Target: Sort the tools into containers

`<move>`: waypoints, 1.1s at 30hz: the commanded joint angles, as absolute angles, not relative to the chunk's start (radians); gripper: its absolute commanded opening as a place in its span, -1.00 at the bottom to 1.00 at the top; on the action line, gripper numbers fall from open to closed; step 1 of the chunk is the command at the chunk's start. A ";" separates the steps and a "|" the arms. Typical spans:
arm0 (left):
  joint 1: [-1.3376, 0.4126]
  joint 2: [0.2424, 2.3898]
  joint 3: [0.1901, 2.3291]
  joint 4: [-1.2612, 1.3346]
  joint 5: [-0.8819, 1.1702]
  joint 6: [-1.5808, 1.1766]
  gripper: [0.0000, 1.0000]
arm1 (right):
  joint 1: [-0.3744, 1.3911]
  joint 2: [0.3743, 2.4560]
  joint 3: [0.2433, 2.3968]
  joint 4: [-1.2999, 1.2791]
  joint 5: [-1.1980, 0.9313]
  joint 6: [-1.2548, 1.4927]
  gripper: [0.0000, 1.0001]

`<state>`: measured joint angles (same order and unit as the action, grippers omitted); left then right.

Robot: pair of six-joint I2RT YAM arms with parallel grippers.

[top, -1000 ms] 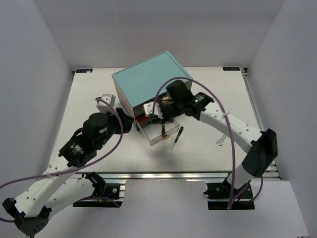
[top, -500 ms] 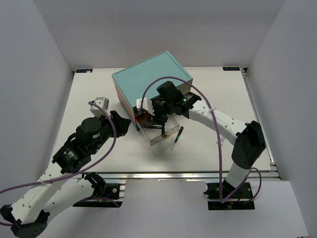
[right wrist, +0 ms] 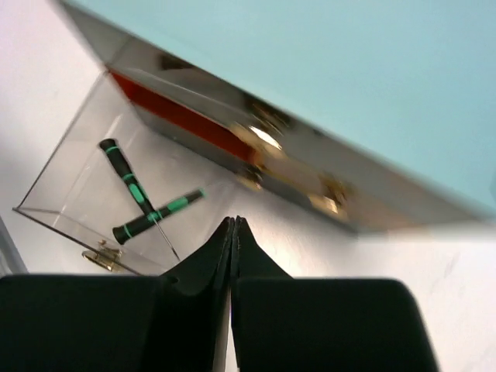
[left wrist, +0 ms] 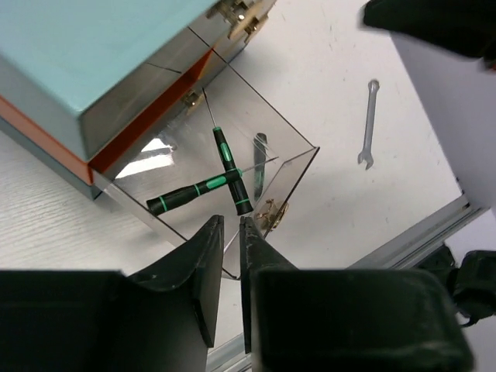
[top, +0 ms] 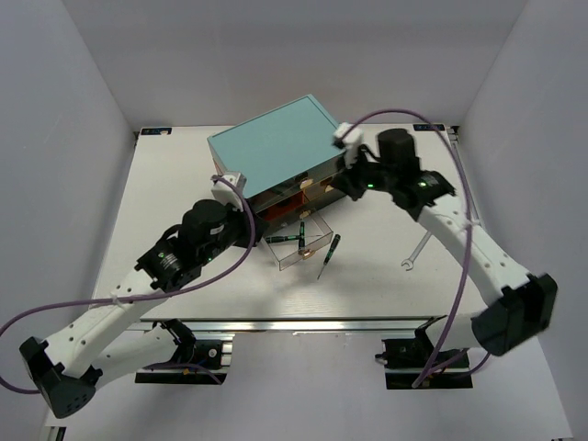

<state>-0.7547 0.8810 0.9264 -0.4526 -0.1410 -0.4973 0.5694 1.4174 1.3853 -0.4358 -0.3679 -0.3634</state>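
Note:
The chest (top: 276,147) with the teal top has one clear drawer (top: 287,260) pulled out. Two screwdrivers lie crossed inside it, one (top: 284,239) flat across and one (top: 301,233) over it; both show in the left wrist view (left wrist: 190,191) (left wrist: 230,167) and the right wrist view (right wrist: 159,213) (right wrist: 126,180). A third screwdriver (top: 329,252) lies on the table just right of the drawer. The silver wrench (top: 415,254) lies further right. My left gripper (top: 246,220) is slightly open and empty, left of the drawer. My right gripper (top: 342,181) is shut and empty by the chest's front.
The chest's other drawers (top: 322,186), with brown fronts and small knobs, are closed. White walls enclose the table on three sides. The metal rail (top: 322,323) runs along the near edge.
The screwdriver my right gripper held level over the drawer now lies in it across the other. My right arm has pulled back to the upper right; my left arm has swung toward the drawer.

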 commanded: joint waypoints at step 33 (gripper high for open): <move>-0.784 0.756 0.927 -0.537 -0.259 -0.545 -0.17 | 0.492 1.601 0.956 -0.190 0.046 0.606 -0.03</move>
<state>-0.7792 0.7662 0.9390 -0.5056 -0.2325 -0.5369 0.4782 1.5784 0.9157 -0.2054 -0.0429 0.5835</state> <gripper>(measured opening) 0.413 0.483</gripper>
